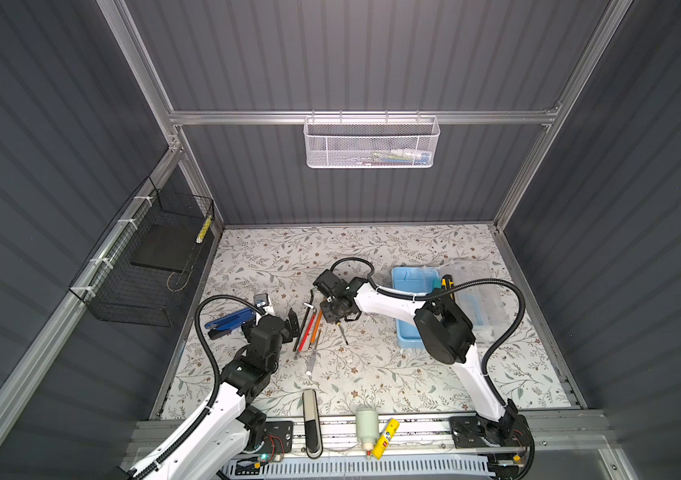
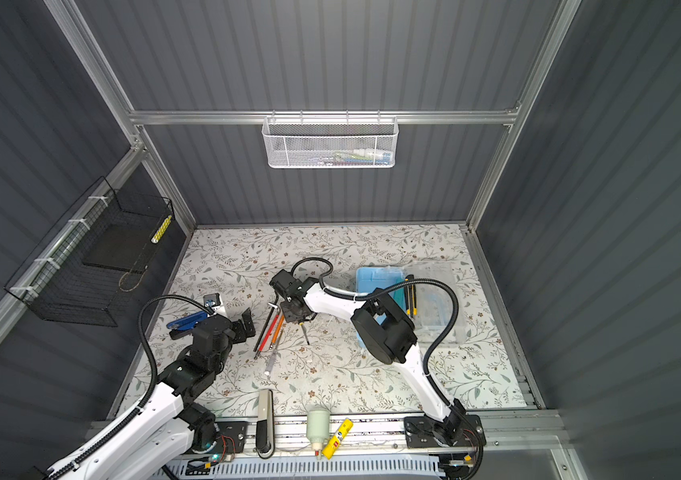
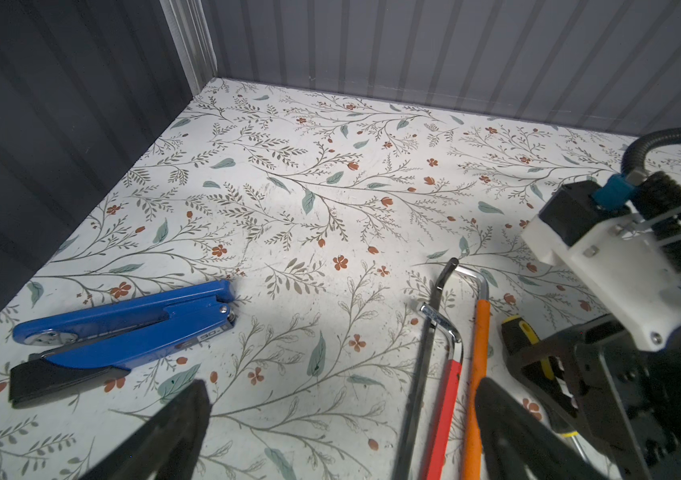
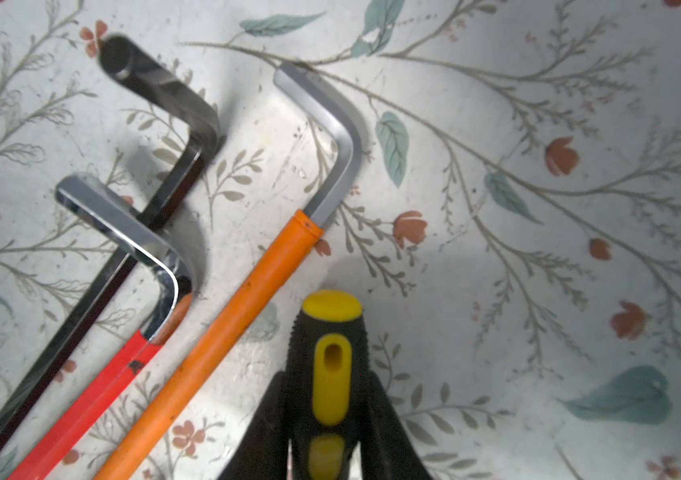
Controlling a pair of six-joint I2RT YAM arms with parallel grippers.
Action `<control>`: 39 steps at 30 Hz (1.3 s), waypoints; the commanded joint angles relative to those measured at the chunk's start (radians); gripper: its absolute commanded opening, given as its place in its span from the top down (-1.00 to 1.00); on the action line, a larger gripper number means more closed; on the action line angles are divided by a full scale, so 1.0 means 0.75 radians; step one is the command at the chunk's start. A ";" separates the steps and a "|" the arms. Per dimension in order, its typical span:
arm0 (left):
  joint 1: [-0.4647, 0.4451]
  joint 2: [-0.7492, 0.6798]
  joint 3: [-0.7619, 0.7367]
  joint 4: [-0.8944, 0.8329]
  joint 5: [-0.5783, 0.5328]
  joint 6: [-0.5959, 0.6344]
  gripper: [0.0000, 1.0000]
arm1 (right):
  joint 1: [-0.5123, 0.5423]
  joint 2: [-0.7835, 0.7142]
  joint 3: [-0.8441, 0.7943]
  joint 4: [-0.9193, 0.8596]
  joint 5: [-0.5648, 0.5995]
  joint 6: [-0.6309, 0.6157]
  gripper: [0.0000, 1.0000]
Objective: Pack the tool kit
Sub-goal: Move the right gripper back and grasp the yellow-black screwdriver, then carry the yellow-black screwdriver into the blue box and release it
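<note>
The tool kit [image 1: 407, 297] stands open on the right side of the counter [image 1: 372, 249], its clear lid [image 1: 484, 299] folded out to the far right. A black-and-yellow tool [image 1: 447, 286] lies in it by the hinge line; what kind it is cannot be made out. In both top views the right arm's dark elbow housing hangs over the box and hides its middle.

From that elbow the right forearm reaches across to the counter's centre, wrist bent down, and the right claw [image 4: 326, 386] points at the surface. Its fingers [image 4: 272, 415] are narrowed onto both sides of the screwdriver [image 4: 330, 332] handle, which lies on the counter. The shaft is hidden under the claw in the wrist view. Just beside the handle lie three hex keys – black [image 4: 156, 124], red-sleeved [image 4: 122, 374], orange-sleeved [image 4: 247, 299].

The left arm is folded low at the left, and the left claw [image 3: 339, 436] spreads wide with nothing in it, near the hex keys. The frame edge cuts off its fingers' bases. A blue hand tool [image 3: 122, 328] lies further left.
</note>
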 commanded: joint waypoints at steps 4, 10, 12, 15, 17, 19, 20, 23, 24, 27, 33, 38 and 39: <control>0.010 0.006 -0.009 0.002 -0.002 -0.005 -0.99 | -0.041 -0.140 -0.080 -0.013 -0.012 0.026 0.76; 0.010 0.023 -0.003 0.006 0.007 -0.001 -0.99 | -0.101 -0.364 -0.204 -0.043 -0.034 -0.008 0.82; 0.010 0.019 -0.004 0.008 0.009 0.001 -0.99 | -0.145 -0.481 -0.266 -0.081 -0.004 -0.042 0.87; 0.010 0.022 -0.005 0.010 0.013 0.003 -0.99 | -0.231 -0.679 -0.381 -0.123 0.049 -0.117 0.89; 0.010 0.031 -0.001 0.012 0.015 0.005 -0.99 | -0.305 -0.795 -0.449 -0.152 0.077 -0.190 0.89; 0.010 0.045 0.003 0.016 0.025 0.010 -0.99 | -0.404 -0.892 -0.485 -0.218 0.094 -0.244 0.92; 0.010 0.050 0.005 0.016 0.026 0.010 -0.99 | -0.445 -0.931 -0.496 -0.244 0.093 -0.267 0.92; 0.012 0.060 0.009 0.016 0.027 0.012 -0.99 | -0.563 -1.047 -0.533 -0.311 0.121 -0.327 0.92; 0.011 0.060 0.010 0.017 0.027 0.012 -0.99 | -0.602 -1.082 -0.545 -0.330 0.137 -0.334 0.92; 0.010 0.059 0.009 0.018 0.027 0.012 -0.99 | -0.703 -1.166 -0.575 -0.373 0.144 -0.358 0.89; 0.011 0.070 0.014 0.019 0.029 0.014 -0.99 | -0.879 -1.266 -0.650 -0.418 0.203 -0.396 0.90; 0.010 0.071 0.014 0.019 0.029 0.013 -0.99 | -1.000 -1.321 -0.775 -0.284 0.180 -0.405 0.89; 0.011 0.071 0.015 0.019 0.029 0.013 -0.99 | -1.020 -1.322 -0.798 -0.253 0.158 -0.415 0.88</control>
